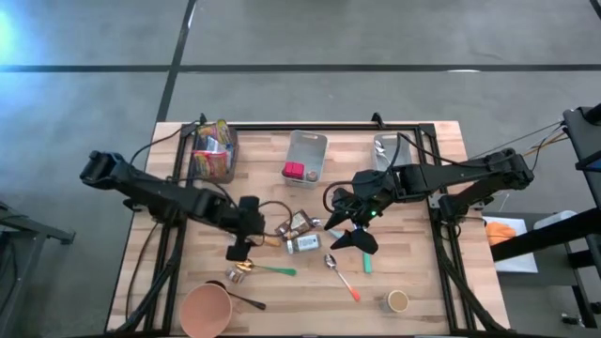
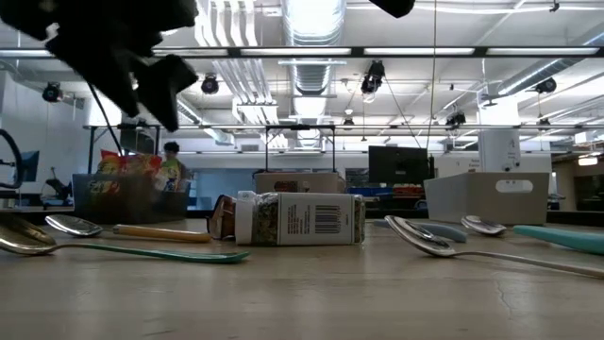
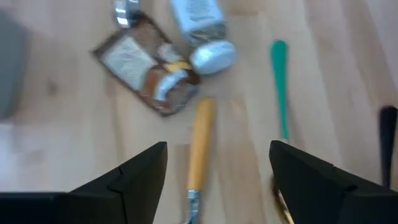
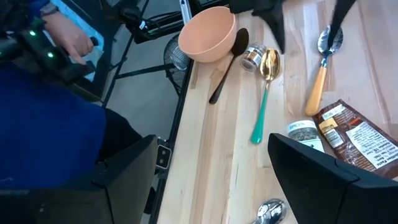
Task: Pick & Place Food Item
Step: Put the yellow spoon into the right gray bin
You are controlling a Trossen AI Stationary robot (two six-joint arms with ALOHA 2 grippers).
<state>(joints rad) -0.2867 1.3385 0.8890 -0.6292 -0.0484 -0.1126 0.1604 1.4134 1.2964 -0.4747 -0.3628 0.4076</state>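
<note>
— Near the table's [image 1: 413, 268] middle, where was the food?
— The brown packet [image 1: 299, 223] lay unheld between both open grippers; left gripper [image 1: 238, 248] hovered nearer. Approach step; next, descend squarely over it.

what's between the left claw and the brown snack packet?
High view: a spoon's wooden handle separates the open left claw from the brown foil snack packet; left wrist view also shows the wooden-handled spoon directly ahead.
</note>
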